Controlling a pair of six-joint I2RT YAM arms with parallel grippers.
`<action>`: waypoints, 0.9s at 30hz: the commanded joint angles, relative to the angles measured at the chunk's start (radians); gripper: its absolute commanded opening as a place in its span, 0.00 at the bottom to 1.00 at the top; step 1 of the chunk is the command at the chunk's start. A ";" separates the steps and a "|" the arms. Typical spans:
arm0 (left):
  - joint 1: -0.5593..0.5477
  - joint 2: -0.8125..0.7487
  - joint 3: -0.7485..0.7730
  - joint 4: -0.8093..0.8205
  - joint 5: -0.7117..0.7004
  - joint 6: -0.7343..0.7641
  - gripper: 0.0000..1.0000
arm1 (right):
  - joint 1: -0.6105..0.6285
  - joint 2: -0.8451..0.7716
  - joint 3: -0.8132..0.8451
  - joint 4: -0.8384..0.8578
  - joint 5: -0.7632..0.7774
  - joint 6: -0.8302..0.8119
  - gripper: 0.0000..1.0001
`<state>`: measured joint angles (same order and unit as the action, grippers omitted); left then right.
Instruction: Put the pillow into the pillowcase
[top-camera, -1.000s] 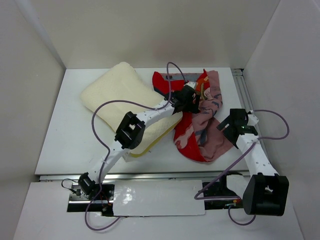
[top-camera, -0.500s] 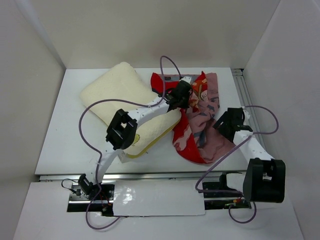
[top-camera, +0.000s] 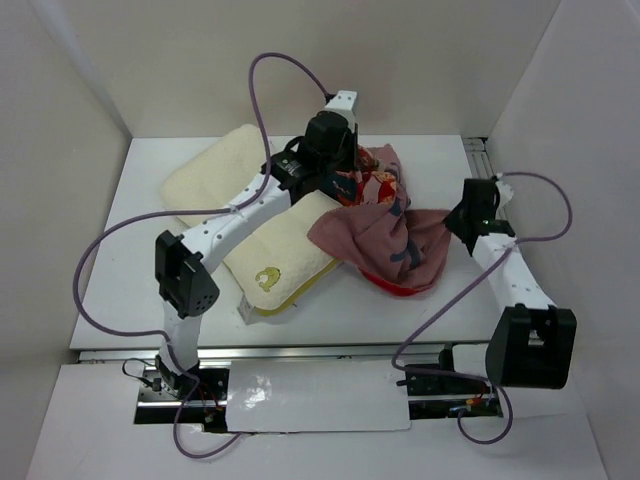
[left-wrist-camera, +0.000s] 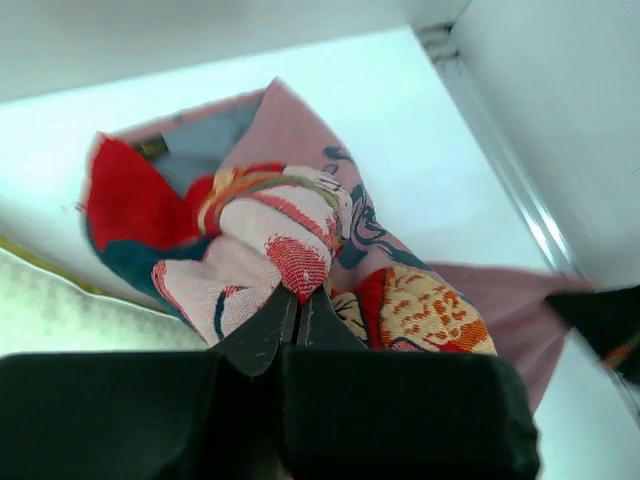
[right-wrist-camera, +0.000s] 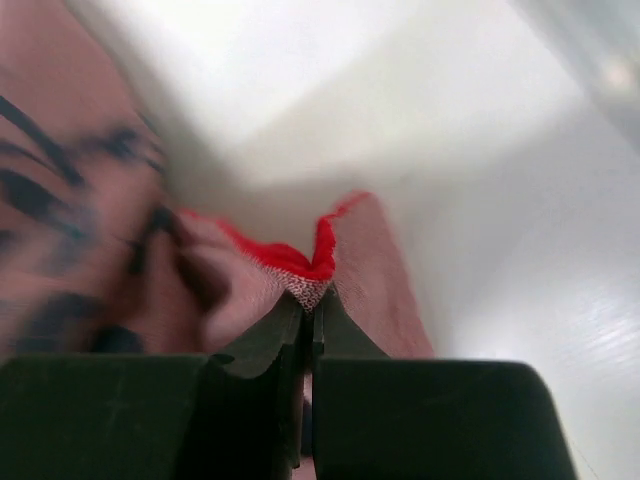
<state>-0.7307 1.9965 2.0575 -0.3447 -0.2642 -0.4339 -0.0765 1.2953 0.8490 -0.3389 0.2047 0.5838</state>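
My left end effector (left-wrist-camera: 298, 300) is pressed together on a bunched fold of the pillowcase (top-camera: 385, 235), and my right end effector (right-wrist-camera: 308, 305) pinches its red-lined edge. The pillowcase hangs between them, overlapping the right end of the pillow (top-camera: 215, 170), which lies on the counter (top-camera: 130, 270).

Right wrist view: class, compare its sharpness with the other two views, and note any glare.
Right wrist view: the pillowcase is smeared with blur at left, sharper near the right gripper. Left wrist view: crisp fabric print, bright washed-out table. Top external view: sharp, with glare on the glossy strip between the bases.
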 joint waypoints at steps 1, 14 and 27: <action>0.002 -0.132 0.032 0.059 -0.064 0.066 0.00 | -0.002 -0.148 0.273 -0.002 0.117 -0.007 0.00; 0.002 -0.600 -0.086 0.349 -0.358 0.331 0.00 | -0.002 -0.142 1.131 -0.221 0.420 -0.286 0.00; -0.045 -0.874 -0.609 0.185 -0.241 0.285 1.00 | -0.002 -0.027 0.908 -0.157 0.270 -0.374 0.00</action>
<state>-0.7692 1.0740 1.5978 -0.0250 -0.5835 -0.1143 -0.0746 1.1538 1.8900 -0.5068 0.5442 0.2615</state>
